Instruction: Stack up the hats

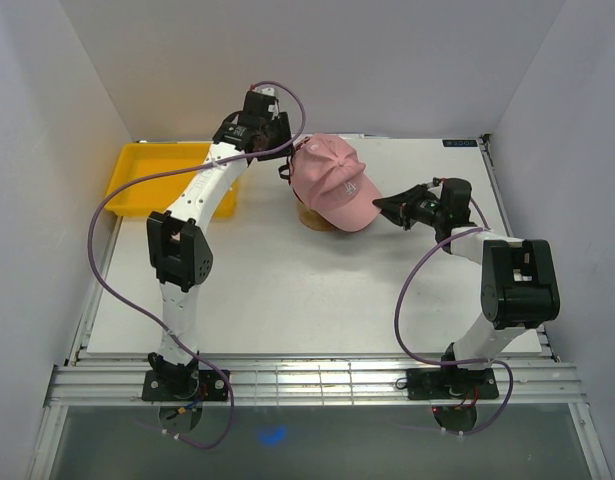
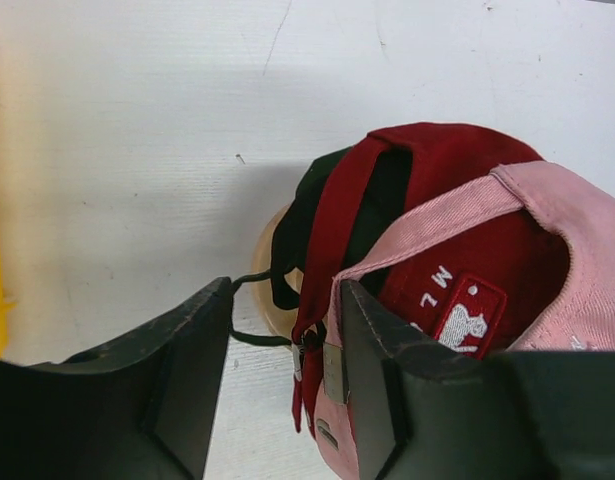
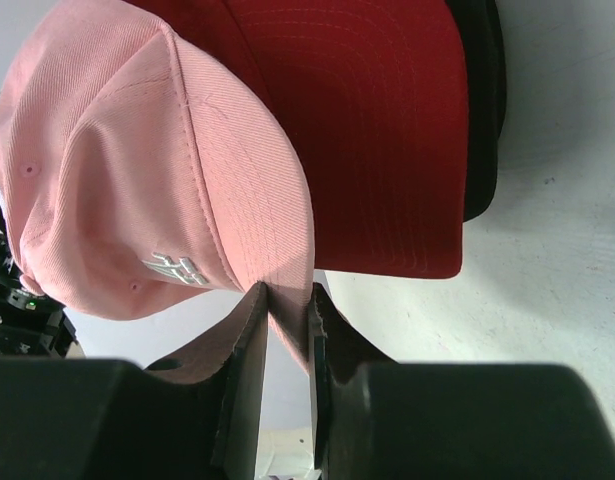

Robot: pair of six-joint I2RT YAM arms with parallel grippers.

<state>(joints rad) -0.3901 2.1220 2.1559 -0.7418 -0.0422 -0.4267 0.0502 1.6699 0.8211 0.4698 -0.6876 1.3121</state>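
- The pink cap [image 1: 332, 185] sits over the red cap [image 3: 387, 130] on the stand [image 1: 312, 218], directly ahead of both tools.
- The right tool [image 3: 287, 320] pinches the pink brim [image 3: 285, 295]. The left tool [image 2: 282, 320] stands open around the back straps [image 2: 309, 330].
- Seating the crown evenly should come before any release.
- Each tool can likely back off over the desk [image 1: 287, 290]. The tray [image 1: 152, 165] lies off the left tool's left.

A red label [image 2: 465, 322] inside the red cap [image 2: 457, 160] is showing a white figure, with marks like "7 M" at its ten o'clock; the pink cap's [image 3: 117, 170] white logo [image 3: 175, 268] is reading "LA".
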